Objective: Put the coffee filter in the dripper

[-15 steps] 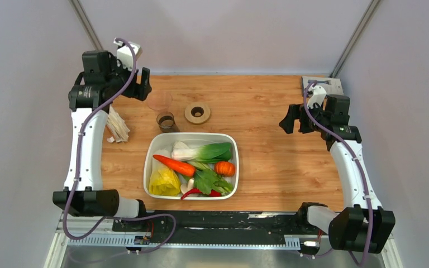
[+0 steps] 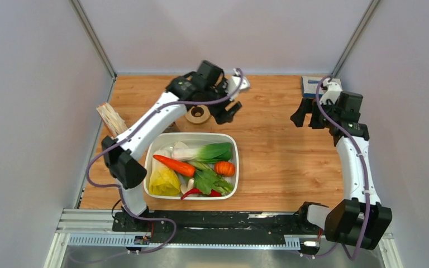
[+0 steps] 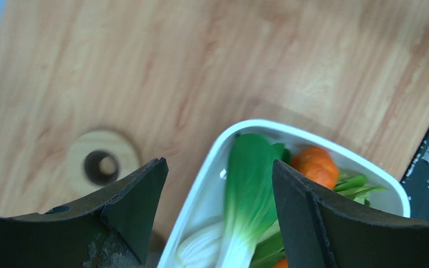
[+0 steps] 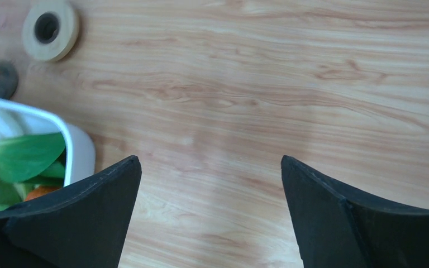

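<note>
Starting at the near edge of the wooden table point(image 2: 279, 162), a white bin point(image 2: 236, 167) sits in the middle. It holds a carrot point(image 2: 174, 165), a bok choy point(image 2: 209, 152) and other vegetables.

Just beyond the bin's far rim lies a roll of tape. Only its tan ring and centre hole read clearly, and the left arm's forearm crosses just behind it. The left gripper point(image 2: 229, 113) hangs just to the right of the tape roll with its jaws spread wide and nothing between them. In its wrist view the bin's far corner fills the gap, and the ring lies off beside one finger point(image 3: 139, 195), outside the jaws.

The coffee filter point(image 2: 110, 118) is a pale, fanned stack of paper at the table's left edge. It lies left of the left forearm, well apart from that gripper and from the tape roll.

The right gripper point(image 2: 305, 118) hangs over bare wood on the right, jaws likewise wide apart and empty. Its camera shows the tape roll and a small dark cup point(image 4: 0, 80) far off at the frame's edge.
</note>
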Available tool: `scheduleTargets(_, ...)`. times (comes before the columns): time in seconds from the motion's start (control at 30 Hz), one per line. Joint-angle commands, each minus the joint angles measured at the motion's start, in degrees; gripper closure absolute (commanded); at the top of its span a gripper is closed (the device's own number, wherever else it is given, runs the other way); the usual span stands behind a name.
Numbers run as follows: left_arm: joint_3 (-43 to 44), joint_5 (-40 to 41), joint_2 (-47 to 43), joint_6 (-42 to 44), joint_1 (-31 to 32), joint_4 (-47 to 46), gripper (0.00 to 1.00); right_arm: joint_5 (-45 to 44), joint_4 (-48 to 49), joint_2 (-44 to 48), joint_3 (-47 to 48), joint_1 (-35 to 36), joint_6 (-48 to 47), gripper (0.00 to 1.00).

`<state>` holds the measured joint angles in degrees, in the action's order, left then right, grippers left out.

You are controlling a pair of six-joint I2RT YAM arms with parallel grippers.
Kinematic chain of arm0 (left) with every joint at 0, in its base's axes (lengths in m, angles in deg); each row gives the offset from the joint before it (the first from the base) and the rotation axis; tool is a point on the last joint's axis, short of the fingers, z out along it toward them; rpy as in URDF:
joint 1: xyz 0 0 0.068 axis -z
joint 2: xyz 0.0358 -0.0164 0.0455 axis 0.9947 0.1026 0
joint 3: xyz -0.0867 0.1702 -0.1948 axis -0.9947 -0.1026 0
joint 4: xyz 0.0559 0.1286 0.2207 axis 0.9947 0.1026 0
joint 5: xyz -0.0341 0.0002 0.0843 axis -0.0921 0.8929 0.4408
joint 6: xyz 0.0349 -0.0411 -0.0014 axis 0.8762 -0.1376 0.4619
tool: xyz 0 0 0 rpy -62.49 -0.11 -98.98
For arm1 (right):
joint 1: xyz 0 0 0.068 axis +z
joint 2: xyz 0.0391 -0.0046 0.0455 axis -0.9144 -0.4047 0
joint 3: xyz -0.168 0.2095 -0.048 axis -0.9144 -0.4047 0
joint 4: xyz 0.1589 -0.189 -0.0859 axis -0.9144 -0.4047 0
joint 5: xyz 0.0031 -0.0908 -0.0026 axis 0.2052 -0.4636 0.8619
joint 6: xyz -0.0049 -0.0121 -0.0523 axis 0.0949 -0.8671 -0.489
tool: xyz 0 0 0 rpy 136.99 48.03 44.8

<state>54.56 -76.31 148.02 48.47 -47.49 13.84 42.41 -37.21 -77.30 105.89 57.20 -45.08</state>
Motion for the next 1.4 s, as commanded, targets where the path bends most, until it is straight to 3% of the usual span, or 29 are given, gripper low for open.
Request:
scheduleTargets(0.0,0.1,0.5,5.7,-1.0,8.6,-2.9,0.22,0.8,1.3,-1.7,2.3,-8.6,5.3,0.0)
scheduleTargets(0.17,-0.3,2.2,13.3,-0.7,15.3,-4.2,0.22,6.6,1.9,-2.9,2.2,-16.1,8.7,0.0)
scheduleTargets(0.63,-0.6,7.8,28.3,0.5,22.1,-1.3,0.21,9.9,3.0,-0.6,0.0,-16.7,8.7,0.0)
scheduleTargets(0.93,-18.3,11.5,18.8,4.9,21.9,-2.6,0.21,10.6,2.9,-0.4,-0.5,-16.7,8.5,0.0)
scheduleTargets(1.37,-40.4,13.1,4.5,16.2,15.4,-2.4,0.19,11.4,2.8,-0.3,-1.0,-16.7,8.3,0.0)
